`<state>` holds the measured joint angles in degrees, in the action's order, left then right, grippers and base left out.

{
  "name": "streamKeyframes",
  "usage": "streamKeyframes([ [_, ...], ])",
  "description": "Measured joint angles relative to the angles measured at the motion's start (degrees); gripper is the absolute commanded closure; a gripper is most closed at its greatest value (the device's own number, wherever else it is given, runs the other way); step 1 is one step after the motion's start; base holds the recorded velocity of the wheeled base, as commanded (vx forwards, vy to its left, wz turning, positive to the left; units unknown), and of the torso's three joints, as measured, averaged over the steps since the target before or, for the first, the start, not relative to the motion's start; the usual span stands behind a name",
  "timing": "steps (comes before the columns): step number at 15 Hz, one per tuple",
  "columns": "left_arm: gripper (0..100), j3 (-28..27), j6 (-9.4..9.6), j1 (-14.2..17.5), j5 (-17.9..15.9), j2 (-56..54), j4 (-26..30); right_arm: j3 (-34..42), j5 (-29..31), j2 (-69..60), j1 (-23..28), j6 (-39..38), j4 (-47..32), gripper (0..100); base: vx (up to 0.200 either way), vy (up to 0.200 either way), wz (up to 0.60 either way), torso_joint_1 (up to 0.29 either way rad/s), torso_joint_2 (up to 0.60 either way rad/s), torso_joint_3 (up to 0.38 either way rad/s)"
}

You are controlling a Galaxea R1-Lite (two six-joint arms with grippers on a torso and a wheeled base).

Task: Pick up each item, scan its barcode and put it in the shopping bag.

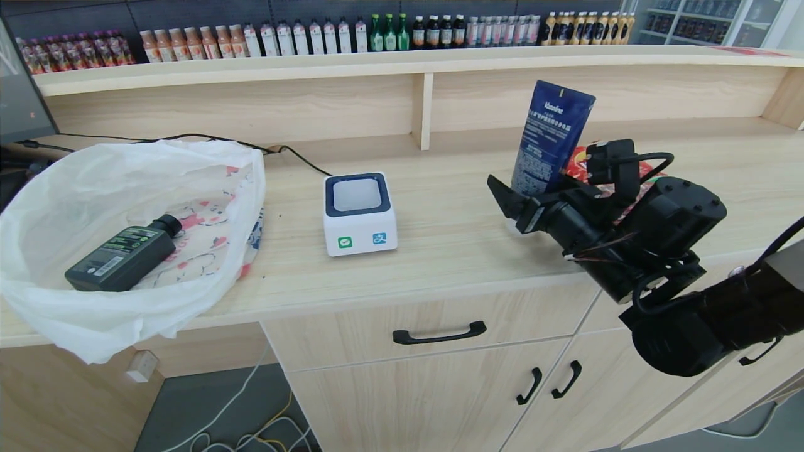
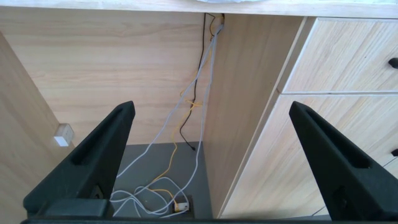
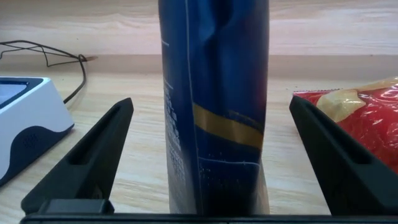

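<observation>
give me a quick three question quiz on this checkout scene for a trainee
1. True or false: the right gripper is shut on the blue tube.
2. What lies in the shopping bag? A: a red packet. B: a dark bottle. C: nothing.
3. Fill in: on the counter, the white scanner stands between the bag and the ___.

Key
1. False: it is open, with the upright tube standing between its jaws.
2. B.
3. Blue tube.
</observation>
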<state>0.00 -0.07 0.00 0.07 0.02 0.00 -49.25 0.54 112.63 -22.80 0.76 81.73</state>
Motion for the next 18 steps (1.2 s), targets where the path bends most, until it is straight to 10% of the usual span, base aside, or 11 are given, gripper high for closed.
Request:
streamKeyframes([
  [2,0,0.0,0.0,0.0,0.0,0.0,0.0,-0.4,-0.1,0.2,-0.1,-0.1,0.3,0,0.0,0.0,0.0,0.0,0.0,0.0],
  [3,0,0.0,0.0,0.0,0.0,0.0,0.0,-0.7,-0.1,0.4,-0.1,-0.2,0.4,100,0.0,0.0,0.0,0.0,0.0,0.0],
  [18,0,0.0,0.02,0.0,0.0,0.0,0.0,1.6,0.0,-3.9,-0.1,-0.7,0.0,100,0.0,0.0,0.0,0.0,0.0,0.0],
])
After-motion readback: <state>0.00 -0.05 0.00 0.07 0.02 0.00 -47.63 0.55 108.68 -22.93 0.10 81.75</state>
